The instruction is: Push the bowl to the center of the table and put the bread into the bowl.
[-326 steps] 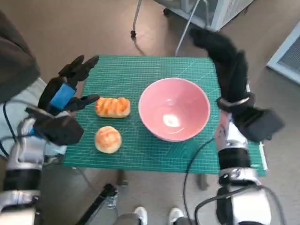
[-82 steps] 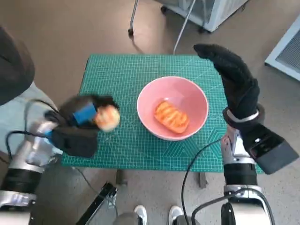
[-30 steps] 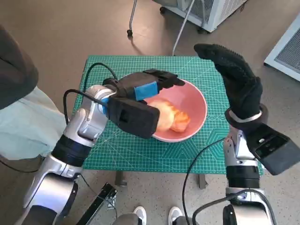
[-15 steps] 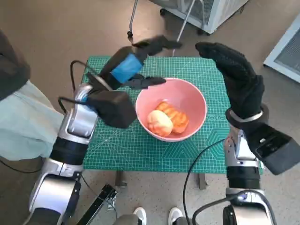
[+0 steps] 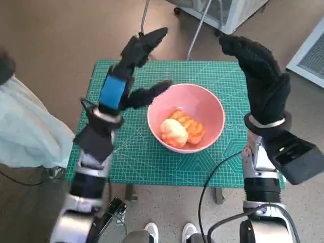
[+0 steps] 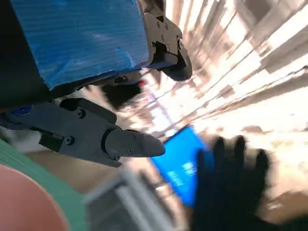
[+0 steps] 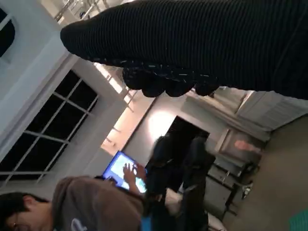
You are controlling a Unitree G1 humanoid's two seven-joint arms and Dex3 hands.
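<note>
Bread rolls (image 5: 181, 130) (two, touching) lie in the pink bowl (image 5: 212, 109) at mid-surface (image 5: 147, 162); left hand (image 5: 132, 66) raised, fingers spread, empty; right hand (image 5: 260, 76) open, right of the bowl.

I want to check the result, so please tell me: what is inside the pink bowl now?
The bowl holds two breads: a round bun and a striped loaf touching it. The bowl's bottom under them is covered.

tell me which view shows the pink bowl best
The head view: the whole round pink bowl sits on the green cutting mat, with a striped bread roll and a round pale bun inside. The left wrist view catches only a blurred pink edge. The right wrist view shows none of it.
</note>
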